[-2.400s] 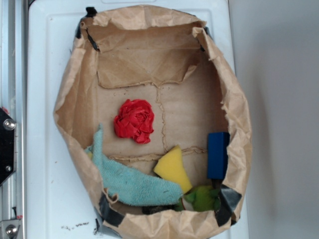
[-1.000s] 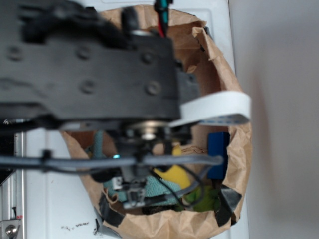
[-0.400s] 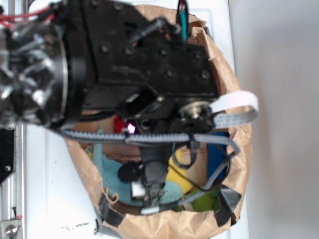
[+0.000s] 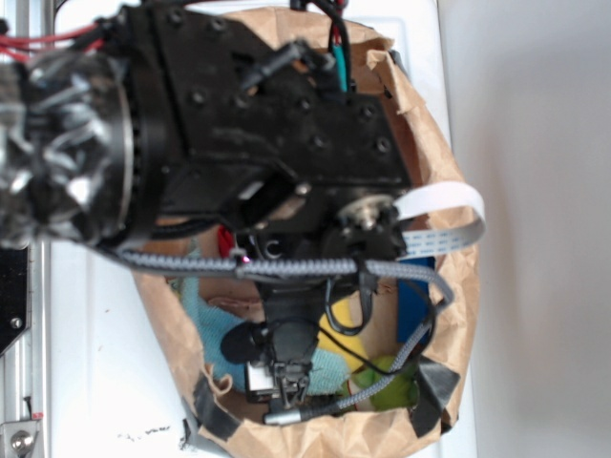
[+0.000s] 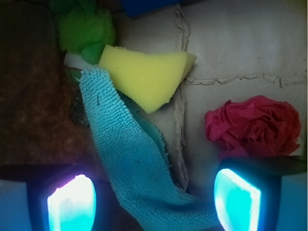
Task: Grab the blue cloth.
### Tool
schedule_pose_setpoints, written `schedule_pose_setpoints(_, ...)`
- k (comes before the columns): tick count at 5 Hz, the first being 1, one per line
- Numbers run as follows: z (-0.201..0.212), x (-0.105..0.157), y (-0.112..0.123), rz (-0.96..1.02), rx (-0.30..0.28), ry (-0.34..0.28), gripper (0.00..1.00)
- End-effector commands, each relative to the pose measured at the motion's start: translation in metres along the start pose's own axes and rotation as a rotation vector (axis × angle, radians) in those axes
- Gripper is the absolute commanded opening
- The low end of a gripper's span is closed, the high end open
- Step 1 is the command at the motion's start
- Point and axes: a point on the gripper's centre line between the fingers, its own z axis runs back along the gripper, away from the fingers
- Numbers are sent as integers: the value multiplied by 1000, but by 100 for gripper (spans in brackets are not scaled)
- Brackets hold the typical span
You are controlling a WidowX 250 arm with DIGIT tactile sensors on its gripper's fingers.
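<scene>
The blue cloth is a long, fuzzy teal strip lying on the floor of the brown paper bag, running from the yellow sponge down between my fingers. My gripper is open, with one glowing pad left of the cloth and the other pad right of it, neither touching it. In the exterior view the black arm covers most of the bag; parts of the blue cloth show on both sides of the gripper.
A yellow sponge touches the cloth's upper end. The red fabric ball lies beside the right finger. A green fuzzy thing and a dark blue block lie beyond. The paper bag wall rings everything.
The arm swung in over the bag, which was uncovered at first. Over the last second the gripper settled lower over the cloth's near end.
</scene>
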Motion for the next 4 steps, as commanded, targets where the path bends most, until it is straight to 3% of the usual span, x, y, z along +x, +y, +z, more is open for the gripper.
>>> schedule_pose_setpoints(1, 6, 2, -3, -10, -3, -26, 100)
schedule_pose_setpoints(4, -45, -6, -9, -111, 17, -44, 100)
